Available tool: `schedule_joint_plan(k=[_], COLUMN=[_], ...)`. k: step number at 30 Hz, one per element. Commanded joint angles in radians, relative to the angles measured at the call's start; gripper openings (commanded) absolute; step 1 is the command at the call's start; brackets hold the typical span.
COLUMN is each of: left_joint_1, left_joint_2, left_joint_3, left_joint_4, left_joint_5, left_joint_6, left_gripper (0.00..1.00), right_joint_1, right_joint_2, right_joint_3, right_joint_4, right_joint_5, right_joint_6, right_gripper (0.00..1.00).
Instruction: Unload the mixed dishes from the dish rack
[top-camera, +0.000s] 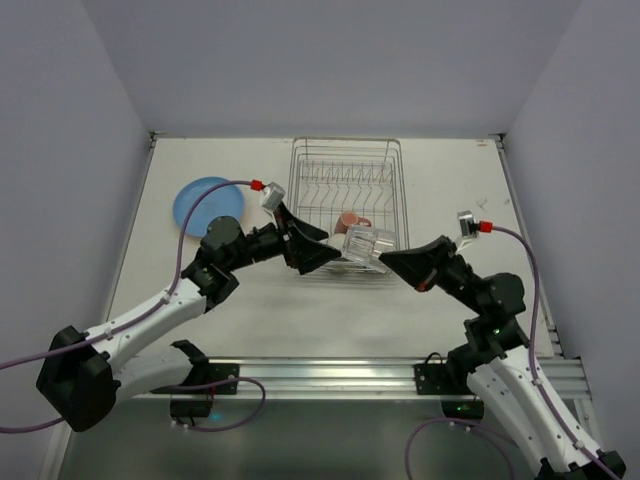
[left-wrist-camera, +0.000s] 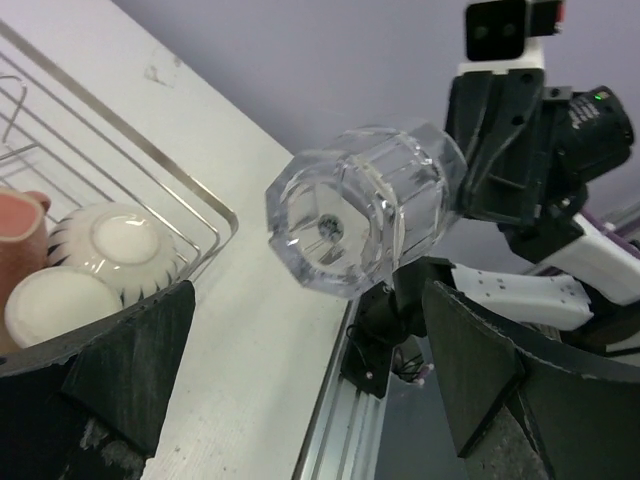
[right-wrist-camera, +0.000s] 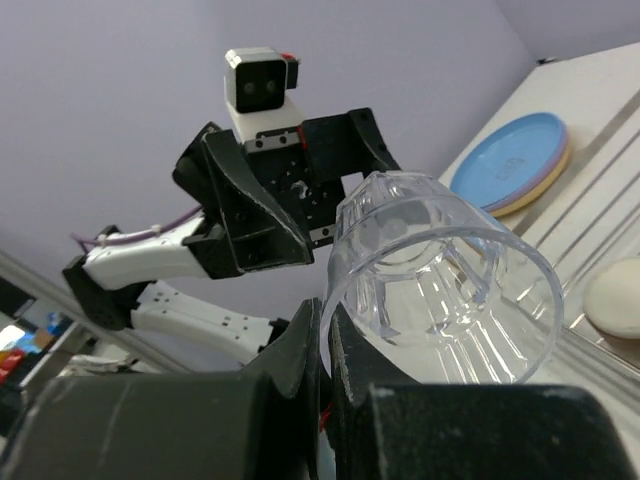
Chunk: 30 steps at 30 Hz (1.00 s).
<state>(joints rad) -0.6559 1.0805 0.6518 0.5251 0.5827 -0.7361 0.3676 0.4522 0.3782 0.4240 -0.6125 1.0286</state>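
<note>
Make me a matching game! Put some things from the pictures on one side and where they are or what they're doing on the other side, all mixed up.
Things:
1. glass tumbler
2. blue plate
3. reddish cup
4. left hand

Places and states:
A. outside the dish rack, to its left
B. wide open, holding nothing
C. pinched at the rim by the right hand
D. inside the dish rack

Pairs: 1-C, 2-A, 3-D, 4-B

Both arms are being held bent inward, tips facing each other. The left end effector (top-camera: 330, 247) is being held wide open, while the right end effector (top-camera: 386, 260) is being pinched shut on the clear glass tumbler's (top-camera: 365, 243) rim.
</note>
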Motion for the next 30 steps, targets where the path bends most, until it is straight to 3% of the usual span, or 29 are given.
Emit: schedule_joint_plan(k=[1,6,14,24,30], left_joint_1=[-0.001,-0.001,-0.001,-0.001,-0.001], left_joint_2=[-0.036,-0.039,-0.024,-0.030,-0.022], left_joint_3=[0.060,0.083,0.117,0.154,0.154], left_joint_4=[-0.181,-0.273,-0.352,-0.455,-0.467], left_joint_5=[-0.145,-0.221,-0.288,-0.380,-0.380], left_joint_6=[0.113,0.165,0.224,0.288,0.296], left_gripper=[1.00,1.00,1.00,1.00,1.00], right_joint_1=[0.002,0.002,0.002,0.002,0.002], right_joint_2=[-0.032,0.000,0.135,0.284,0.335], right_joint_3=[0.116,0.250,0.451,0.515,0.521], right_joint_4=[-0.229,-0.532,-0.862,-1.008,-1.027], right_joint_5=[0.136,0.279,0.578,0.876,0.974], right_joint_6=[-0.155,-0.315,-0.464,-0.480,-0.495], right_gripper=[0.00,0.00,0.00,0.00,0.00])
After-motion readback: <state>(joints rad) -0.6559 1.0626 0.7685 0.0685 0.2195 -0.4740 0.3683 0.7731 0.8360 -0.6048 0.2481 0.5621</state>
